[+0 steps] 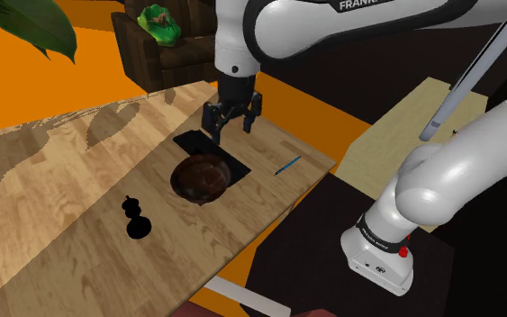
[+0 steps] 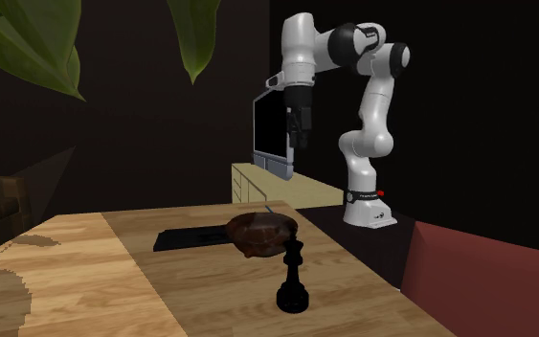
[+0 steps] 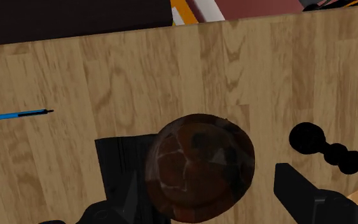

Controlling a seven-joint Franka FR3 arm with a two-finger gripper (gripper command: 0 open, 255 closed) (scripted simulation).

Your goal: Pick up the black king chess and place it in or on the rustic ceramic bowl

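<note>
Black king chess piece is seen standing upright on the light wooden surface, in the lower left part of the shoulder view. In the second exterior view it is found at the lower middle of the frame, in front of the bowl. It is touched by nothing.

The dark brown, round ceramic bowl is placed near the middle of the shoulder view, up and to the right of the king, with bare wood between the two. The bowl is set partly on a flat black rectangular mat. A thin blue pen is laid on the wood to the right of the bowl, close to the edge of the surface.

The all-black pincer is held high above the mat and the bowl, pointed downward. Its two fingers are spread wide apart and nothing is gripped between them. In the wrist view the bowl is seen far below, between the fingers, and the king beside the bowl, away from the pen.

A brown armchair is shown at the upper middle of the shoulder view.
</note>
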